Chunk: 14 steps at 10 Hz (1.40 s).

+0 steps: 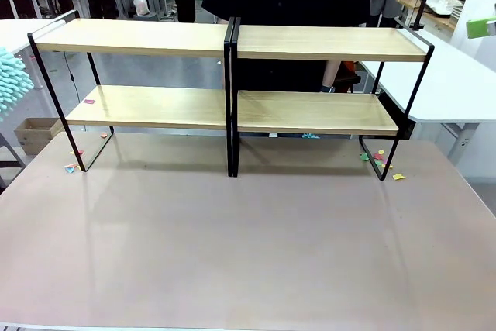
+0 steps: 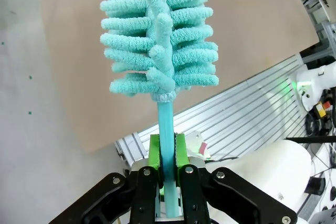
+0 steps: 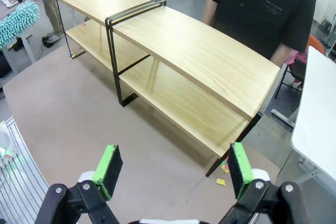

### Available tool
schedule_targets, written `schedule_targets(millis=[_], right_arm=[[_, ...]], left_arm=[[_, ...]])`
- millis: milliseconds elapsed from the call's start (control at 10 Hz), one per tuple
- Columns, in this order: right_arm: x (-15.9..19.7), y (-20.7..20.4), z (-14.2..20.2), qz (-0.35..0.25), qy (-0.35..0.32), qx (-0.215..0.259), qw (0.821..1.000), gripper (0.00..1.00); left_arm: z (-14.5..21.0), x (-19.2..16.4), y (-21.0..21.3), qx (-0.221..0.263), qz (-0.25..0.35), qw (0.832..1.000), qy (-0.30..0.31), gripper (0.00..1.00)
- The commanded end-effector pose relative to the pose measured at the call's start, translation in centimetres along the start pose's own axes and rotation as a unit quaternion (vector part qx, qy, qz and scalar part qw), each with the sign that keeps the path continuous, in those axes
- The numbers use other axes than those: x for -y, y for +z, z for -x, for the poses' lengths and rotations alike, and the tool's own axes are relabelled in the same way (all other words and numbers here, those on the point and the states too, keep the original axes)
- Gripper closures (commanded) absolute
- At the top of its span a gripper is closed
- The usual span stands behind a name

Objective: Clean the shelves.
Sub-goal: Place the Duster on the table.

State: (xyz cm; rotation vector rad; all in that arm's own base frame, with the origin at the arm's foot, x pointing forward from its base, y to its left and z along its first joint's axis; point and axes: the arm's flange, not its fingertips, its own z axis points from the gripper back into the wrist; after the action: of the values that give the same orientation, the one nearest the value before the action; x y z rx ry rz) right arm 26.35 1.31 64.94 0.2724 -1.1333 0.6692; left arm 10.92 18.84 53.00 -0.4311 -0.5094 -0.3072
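Beige tabletop (image 1: 248,246) carries the shelves (image 1: 231,83): two joined two-tier racks, black frame feet on the table along its far side, spanning nearly its full width. Coloured paper scraps (image 1: 380,159) lie on the table by the right-hand foot, a few more (image 1: 74,167) by the left foot.

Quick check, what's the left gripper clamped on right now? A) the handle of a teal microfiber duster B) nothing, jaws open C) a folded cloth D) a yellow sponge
A: in the left wrist view the left gripper has its green pads shut on the thin handle of the teal duster, whose fluffy head points away over the tabletop.
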Motion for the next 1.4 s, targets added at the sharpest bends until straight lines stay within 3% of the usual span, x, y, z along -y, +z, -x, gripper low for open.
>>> schedule_targets(millis=[0, 100, 200, 300, 400, 500, 600, 700, 800, 900, 1000, 1100, 1200, 1300], right_arm=[[0.1, 0.0, -0.1, -0.002, 0.000, 0.003, 1.000, 0.00], [0.1, 0.0, -0.1, -0.002, 0.000, 0.003, 1.000, 0.00], [0.0, 0.0, 0.0, 0.000, 0.000, 0.000, 1.000, 0.00], [-0.5, -0.4, -0.1, -0.067, 0.024, -0.001, 0.997, 0.00], [-1.0, -2.9, 0.4, -0.150, -0.013, -0.034, 0.988, 0.00], [-1.1, -4.7, 2.1, -0.231, -0.073, -0.048, 0.969, 0.00], [-1.2, -5.8, 4.0, -0.310, -0.161, -0.078, 0.934, 0.00], [-1.1, -6.0, 5.9, -0.357, -0.245, -0.079, 0.898, 0.00], [-1.6, -5.1, 8.4, -0.388, -0.256, -0.105, 0.879, 0.00], [-2.0, -3.6, 11.1, -0.345, -0.212, -0.194, 0.894, 0.00], [-1.8, -2.1, 13.1, -0.263, -0.210, -0.277, 0.900, 0.00], [-1.6, -1.2, 13.7, -0.228, -0.202, -0.258, 0.917, 0.00], [-0.3, -5.3, 9.5, -0.341, -0.237, -0.172, 0.893, 0.00], [-0.3, -5.3, 9.5, -0.341, -0.237, -0.172, 0.893, 0.00]], left_arm=[[0.5, 0.5, 0.8, 0.002, -0.005, 1.000, 0.001, 1.00], [0.5, 0.5, 0.8, 0.002, -0.005, 1.000, 0.001, 1.00], [0.0, 0.0, 0.0, 0.000, 0.000, 1.000, 0.000, 0.88], [-0.9, 1.3, -0.1, -0.056, 0.056, 0.993, -0.089, 0.88], [-1.8, 2.9, -0.7, -0.152, 0.136, 0.957, -0.207, 0.88], [-2.6, 4.1, -1.7, -0.207, 0.151, 0.935, -0.246, 0.88], [-3.3, 5.1, -3.3, -0.269, 0.198, 0.893, -0.302, 0.88], [-4.2, 5.9, -5.3, -0.306, 0.204, 0.875, -0.314, 0.88], [-5.3, 6.9, -7.6, -0.354, 0.229, 0.834, -0.356, 0.88], [-6.5, 7.8, -9.8, -0.383, 0.240, 0.814, -0.366, 0.88], [-7.5, 8.8, -12.1, -0.402, 0.245, 0.794, -0.385, 0.88], [-8.8, 9.8, -15.0, -0.401, 0.223, 0.810, -0.365, 0.88], [-10.3, 10.7, -18.2, -0.390, 0.241, 0.821, -0.340, 0.88], [-11.4, 11.0, -20.6, -0.381, 0.222, 0.844, -0.305, 0.88]])
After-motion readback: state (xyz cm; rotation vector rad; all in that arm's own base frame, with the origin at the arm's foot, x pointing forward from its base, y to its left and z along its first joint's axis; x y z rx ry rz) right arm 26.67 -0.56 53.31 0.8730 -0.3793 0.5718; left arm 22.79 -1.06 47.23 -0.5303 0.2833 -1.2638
